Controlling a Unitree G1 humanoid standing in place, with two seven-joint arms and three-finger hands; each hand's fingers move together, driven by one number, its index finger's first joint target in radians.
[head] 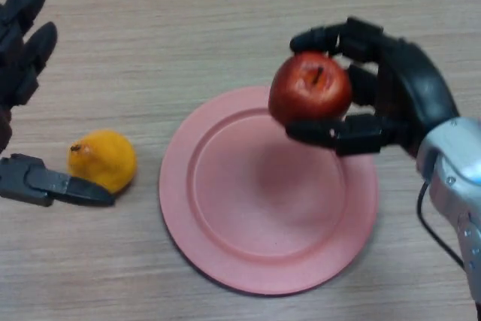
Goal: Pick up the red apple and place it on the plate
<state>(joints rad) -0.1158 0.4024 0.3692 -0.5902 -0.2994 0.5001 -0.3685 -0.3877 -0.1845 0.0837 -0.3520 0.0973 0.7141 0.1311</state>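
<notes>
The right hand point(376, 103) grips the red apple point(310, 88), fingers curled over its top and thumb under its lower side; the apple is held over the upper right portion of the pink plate point(225, 216), apparently above the surface rather than resting on it, though contact cannot be confirmed from the head view. The step in hand is judged to be the placement. To perform it well, move the apple toward the plate's flat centre, away from the raised rim, then lower it until it bears on the plate before relaxing the fingers. Release gradually: an apple is round and is likely to roll if dropped or nudged. Withdraw the hand upward and to the right, clear of the fruit. The left hand point(22, 58) is open above the left edge of the bench point(188, 20), its thumb just beside a yellow fruit point(103, 159); it takes no part in this step.
</notes>
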